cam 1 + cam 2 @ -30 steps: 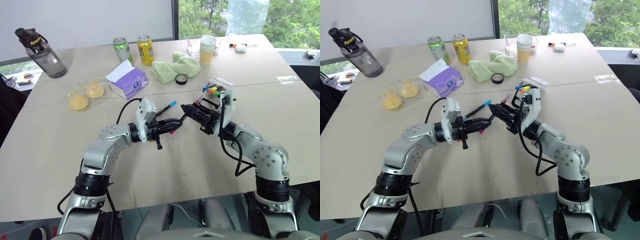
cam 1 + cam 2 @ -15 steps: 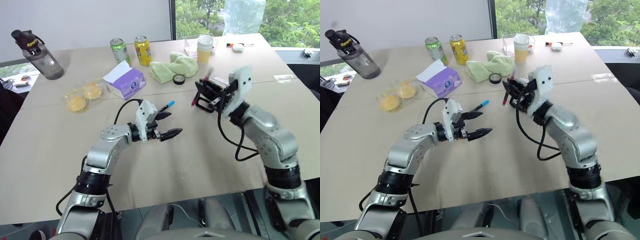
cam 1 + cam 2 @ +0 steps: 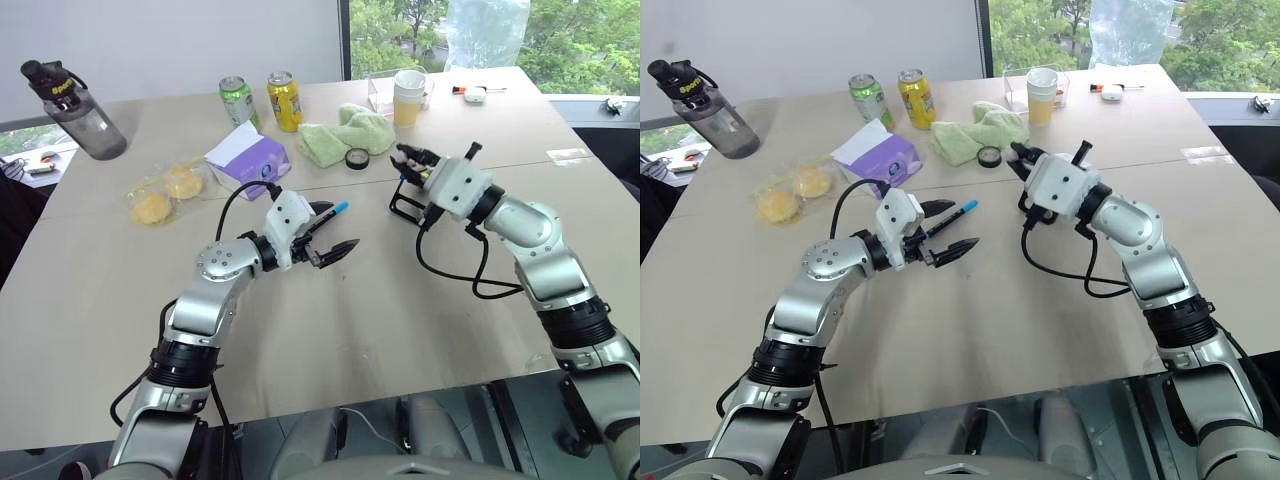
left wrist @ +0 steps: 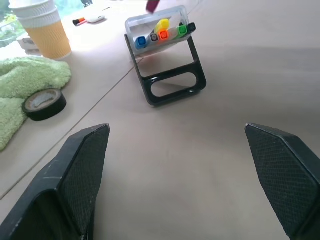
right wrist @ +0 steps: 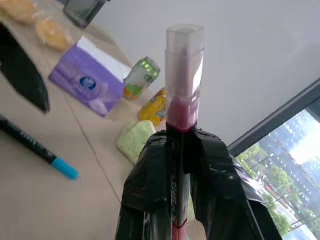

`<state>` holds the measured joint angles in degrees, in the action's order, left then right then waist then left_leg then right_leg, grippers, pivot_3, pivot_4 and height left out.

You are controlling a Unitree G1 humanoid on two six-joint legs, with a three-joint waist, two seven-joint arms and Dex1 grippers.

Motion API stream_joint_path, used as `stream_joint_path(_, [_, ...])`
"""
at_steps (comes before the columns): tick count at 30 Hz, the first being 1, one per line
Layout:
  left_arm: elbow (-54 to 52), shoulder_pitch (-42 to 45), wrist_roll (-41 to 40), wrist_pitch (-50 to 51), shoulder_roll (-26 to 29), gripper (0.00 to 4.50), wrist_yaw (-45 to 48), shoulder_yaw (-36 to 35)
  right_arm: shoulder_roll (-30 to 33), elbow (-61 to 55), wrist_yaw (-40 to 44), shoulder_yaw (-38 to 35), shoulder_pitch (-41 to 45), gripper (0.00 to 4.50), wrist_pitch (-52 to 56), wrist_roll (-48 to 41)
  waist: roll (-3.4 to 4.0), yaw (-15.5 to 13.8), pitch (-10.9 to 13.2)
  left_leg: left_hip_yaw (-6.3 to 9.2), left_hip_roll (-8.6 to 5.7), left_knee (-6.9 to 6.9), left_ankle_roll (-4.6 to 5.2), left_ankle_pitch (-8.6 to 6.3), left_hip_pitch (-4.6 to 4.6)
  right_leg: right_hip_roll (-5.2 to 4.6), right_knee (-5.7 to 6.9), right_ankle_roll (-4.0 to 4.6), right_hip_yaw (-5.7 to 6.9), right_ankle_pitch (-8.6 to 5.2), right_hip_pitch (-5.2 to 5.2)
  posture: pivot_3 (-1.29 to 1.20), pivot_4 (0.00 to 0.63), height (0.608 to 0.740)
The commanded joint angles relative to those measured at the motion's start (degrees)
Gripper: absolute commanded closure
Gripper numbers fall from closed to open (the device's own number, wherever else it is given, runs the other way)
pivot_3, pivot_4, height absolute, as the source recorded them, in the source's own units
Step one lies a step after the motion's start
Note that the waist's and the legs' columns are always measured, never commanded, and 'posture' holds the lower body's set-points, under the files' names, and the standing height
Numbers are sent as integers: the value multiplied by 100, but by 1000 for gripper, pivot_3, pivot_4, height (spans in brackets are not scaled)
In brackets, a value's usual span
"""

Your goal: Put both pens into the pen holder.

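Two pens are in play. In the left eye view, the right pincer [image 3: 407,156] sits right of centre in the upper half of the frame, directly at the pen holder [image 3: 408,196]; the blue-capped pen [image 3: 331,212] lies on the worktop [image 3: 420,300] at frame centre, beside the left pincer [image 3: 336,232], whose fingers are spread and empty. The right arm is therefore the nearer one to the holder.

In the right eye view the same layout holds: the holder lies just below and behind the right pincer.

In the left wrist view, the pen holder [image 4: 165,55] stands in the upper centre, its clear top tilted, marker caps showing, with a magenta tip [image 4: 153,5] at the upper edge above it.

In the right wrist view, the fingers are pressed together, pinching the magenta-ended pen [image 5: 183,95]. Its long axis runs along the fingers, cap end outward. Judgement: the next move requires tipping that axis down toward the holder's top.
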<state>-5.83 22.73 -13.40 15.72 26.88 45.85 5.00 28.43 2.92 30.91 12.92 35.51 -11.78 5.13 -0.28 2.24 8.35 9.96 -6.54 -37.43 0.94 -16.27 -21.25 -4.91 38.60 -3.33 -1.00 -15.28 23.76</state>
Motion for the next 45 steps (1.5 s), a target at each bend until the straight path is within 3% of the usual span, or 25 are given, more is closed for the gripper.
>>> stream_joint_path(1, [-262, -26, 18, -27, 40, 50, -79, -52, -97, 212, -40, -35, 252, 4446, -405, 133, 0, 1, 0, 0, 0, 0, 0, 0, 0, 0, 0, 0, 0, 0, 0, 0, 150, 740])
stream_joint_path(4, [-320, -74, -62, 57, -20, 50, -136, -97, -178, 621, -145, -43, 394, 4446, -646, 317, 0, 4, 0, -2, 0, 0, 0, 0, 0, 1, 1, 0, 0, 0, 0, 0, 150, 740])
stream_joint_path(6, [-346, -84, -77, 76, -25, 0, -146, -90, -231, 1039, -178, -16, 546, 3430, -841, 437, 0, 4, 0, -2, 0, -1, 0, 0, 1, 1, 2, 0, 0, 0, 0, 0, 150, 740])
stream_joint_path(11, [-351, -82, -78, 117, -25, 0, -196, -96, -380, 1923, -478, -76, 900, 1406, -1113, 709, 0, 5, 0, -2, 0, -1, 0, 0, 1, 1, 2, 0, 0, 0, 0, 0, 150, 740])
stream_joint_path(13, [-349, -94, -73, 117, -17, 0, -208, -98, -434, 2063, -565, -152, 970, 289, -1229, 682, 0, 10, 0, -2, 0, -1, 0, 0, 1, 1, 2, 0, 0, 0, 0, 0, 150, 740])
stream_joint_path(14, [-343, -100, -69, 112, -12, 0, -213, -99, -466, 2083, -582, -202, 983, 23, -1260, 622, 0, 11, 0, -2, 0, 0, 0, 0, 1, 1, 2, 0, -2, 0, 0, 0, 150, 740])
stream_joint_path(21, [44, -61, 145, 132, 62, 0, -458, -139, -652, 1427, -276, -545, 646, 23, -786, -254, 0, 12, 0, 0, 0, -1, 0, 0, 1, 1, 2, 0, -7, 0, 0, 0, 150, 740])
stream_joint_path(26, [710, 314, 323, 336, 73, 0, -639, -136, -782, -467, 643, -800, -224, 23, 1796, -2443, 0, -1, 0, 8, 3, -1, 0, 0, -1, 1, 3, 1, -7, 0, -1, 0, 150, 740])
stream_joint_path(31, [1452, 765, 589, 364, 41, 0, -723, -34, -358, -2172, 885, -908, -1229, 23, 3678, -3789, 0, -60, 0, 15, 0, -6, 1, 0, -7, -2, -1, 0, -1, 0, -2, 0, 150, 740])
stream_joint_path(39, [2196, 995, 384, 1110, -104, 0, -685, -169, 129, -2875, 746, -1059, -2266, 23, 3860, -3527, -2, -34, -1, 11, -1, -10, 1, 0, -6, -2, 8, 0, -3, 0, -1, 0, 150, 740])
stream_joint_path(45, [2170, 976, 343, 1217, -179, 2683, -535, -139, 391, -2741, 672, -1029, -2414, 0, 3805, -3069, -4, -46, -1, 9, -2, -26, 0, 0, -6, -2, 22, 0, -3, 0, -1, 0, 150, 740])
